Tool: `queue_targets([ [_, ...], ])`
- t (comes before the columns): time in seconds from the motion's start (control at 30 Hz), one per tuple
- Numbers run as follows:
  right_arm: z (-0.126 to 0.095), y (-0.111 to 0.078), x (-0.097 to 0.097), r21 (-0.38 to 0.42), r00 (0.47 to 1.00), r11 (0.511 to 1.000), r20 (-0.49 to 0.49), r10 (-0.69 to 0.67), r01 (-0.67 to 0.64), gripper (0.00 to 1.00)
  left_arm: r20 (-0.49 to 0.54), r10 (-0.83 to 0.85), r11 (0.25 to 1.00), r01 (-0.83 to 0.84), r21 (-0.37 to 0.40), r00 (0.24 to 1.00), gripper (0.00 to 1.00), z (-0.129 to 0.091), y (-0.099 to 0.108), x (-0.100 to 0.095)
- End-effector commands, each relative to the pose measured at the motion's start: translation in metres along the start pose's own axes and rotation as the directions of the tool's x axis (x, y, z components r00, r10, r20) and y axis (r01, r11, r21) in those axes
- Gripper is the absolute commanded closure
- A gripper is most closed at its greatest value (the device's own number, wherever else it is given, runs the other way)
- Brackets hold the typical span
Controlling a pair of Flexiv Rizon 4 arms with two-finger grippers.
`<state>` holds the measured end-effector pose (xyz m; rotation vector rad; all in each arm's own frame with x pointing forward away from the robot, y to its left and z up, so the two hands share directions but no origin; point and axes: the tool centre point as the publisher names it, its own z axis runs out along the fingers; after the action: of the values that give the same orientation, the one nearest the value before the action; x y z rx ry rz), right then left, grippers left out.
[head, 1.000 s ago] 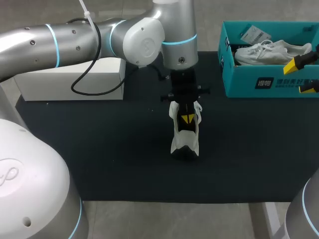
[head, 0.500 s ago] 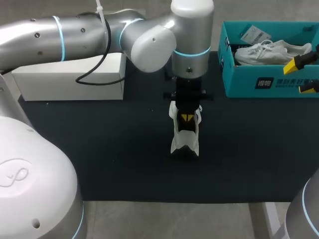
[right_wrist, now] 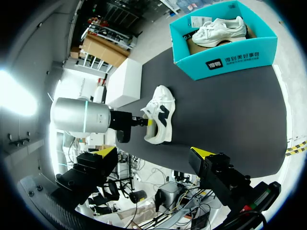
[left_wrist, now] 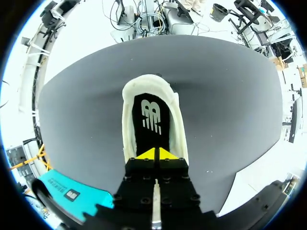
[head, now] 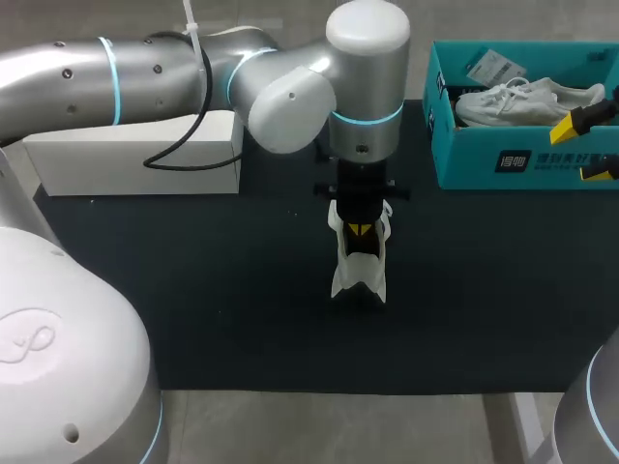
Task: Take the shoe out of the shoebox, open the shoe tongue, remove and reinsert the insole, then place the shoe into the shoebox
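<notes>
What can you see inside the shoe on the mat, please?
A black insole, with the left gripper at its near end. Whatever lies beneath the gripper is covered.

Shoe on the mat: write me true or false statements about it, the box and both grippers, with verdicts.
1. The shoe on the mat stands outside the shoebox. True.
2. The shoebox is empty. False: a second shoe, white, lies in it.
3. The left gripper has its tips inside the shoe's opening, against the black insole. True.
4. The right gripper holds the shoe on the mat. False: it is open, apart from that shoe, with nothing between its fingers.
</notes>
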<state>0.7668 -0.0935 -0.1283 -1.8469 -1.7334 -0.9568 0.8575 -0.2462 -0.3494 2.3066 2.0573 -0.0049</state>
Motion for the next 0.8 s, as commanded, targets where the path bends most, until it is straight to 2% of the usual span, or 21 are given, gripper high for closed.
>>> queue_targets([
  [0.03,0.001,0.0,0.0,-0.001,1.0,1.0,0.004,0.002,-0.002,0.0,0.002,-0.009,1.0,0.009,-0.01,1.0,1.0,-0.002,0.005,0.005],
  [0.2,0.001,0.0,0.0,-0.001,1.0,1.0,0.004,0.002,-0.002,0.0,-0.005,-0.017,1.0,0.017,-0.012,1.0,0.76,0.001,0.015,0.006],
  [0.3,0.001,0.0,0.0,-0.001,1.0,1.0,0.004,0.002,-0.002,0.0,-0.006,-0.019,1.0,0.019,-0.005,1.0,0.71,0.004,0.016,0.004],
  [0.33,0.001,0.0,0.0,-0.001,1.0,1.0,0.004,0.002,-0.002,0.0,-0.005,-0.019,1.0,0.019,-0.002,1.0,0.66,0.003,0.015,0.004],
  [0.5,0.001,0.0,0.0,-0.001,1.0,1.0,0.004,0.002,-0.002,0.0,-0.005,-0.016,1.0,0.016,0.005,1.0,0.6,0.005,0.011,0.001],
  [0.63,0.001,0.0,0.0,-0.001,1.0,1.0,0.004,0.002,-0.002,0.0,-0.011,-0.017,1.0,0.017,0.013,1.0,0.51,0.008,0.01,-0.001],
  [0.67,0.001,0.0,0.0,-0.001,1.0,1.0,0.004,0.002,-0.002,0.0,-0.01,-0.016,1.0,0.016,0.016,1.0,0.46,0.009,0.01,-0.002],
  [0.77,0.001,0.0,0.0,-0.001,1.0,1.0,0.004,0.002,-0.002,0.0,-0.01,-0.014,1.0,0.014,0.017,1.0,0.22,0.009,0.008,-0.003],
  [0.8,0.001,0.0,0.0,-0.001,1.0,1.0,0.004,0.002,-0.002,0.0,-0.009,-0.013,1.0,0.013,0.018,1.0,0.2,0.009,0.008,-0.003],
])
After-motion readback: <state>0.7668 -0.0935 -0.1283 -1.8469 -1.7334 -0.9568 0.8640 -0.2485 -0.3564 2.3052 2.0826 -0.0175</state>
